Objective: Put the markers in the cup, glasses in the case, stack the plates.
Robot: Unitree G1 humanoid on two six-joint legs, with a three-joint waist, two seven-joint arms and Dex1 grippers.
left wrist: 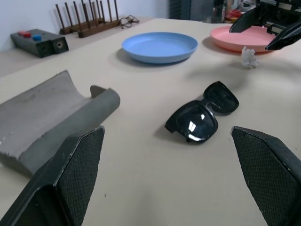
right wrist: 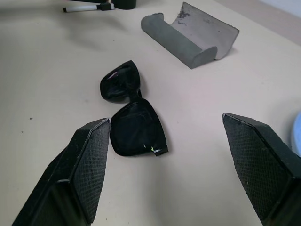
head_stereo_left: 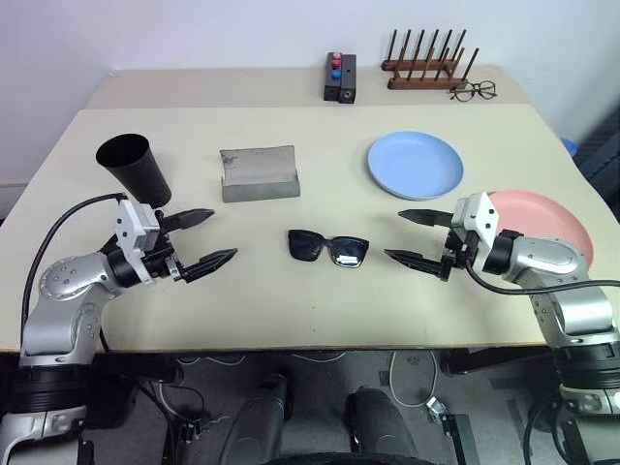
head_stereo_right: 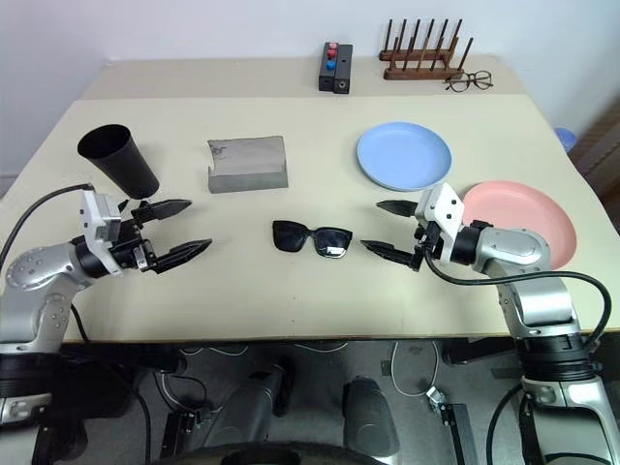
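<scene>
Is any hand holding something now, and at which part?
Nothing is held. The left hand and right hand are both open, on either side of the sunglasses.

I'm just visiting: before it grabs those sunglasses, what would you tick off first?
1. Sunglasses free on the table, nothing on them: ok.
2. Left gripper open, empty: ok.
3. Right gripper open, empty: ok.
4. Case open, flap up, ready to receive: ok.
5. Sunglasses folded: arms tucked behind the lenses, it seems: cannot tell for sure.
6. Blue plate and pink plate well off to the side: ok.
</scene>
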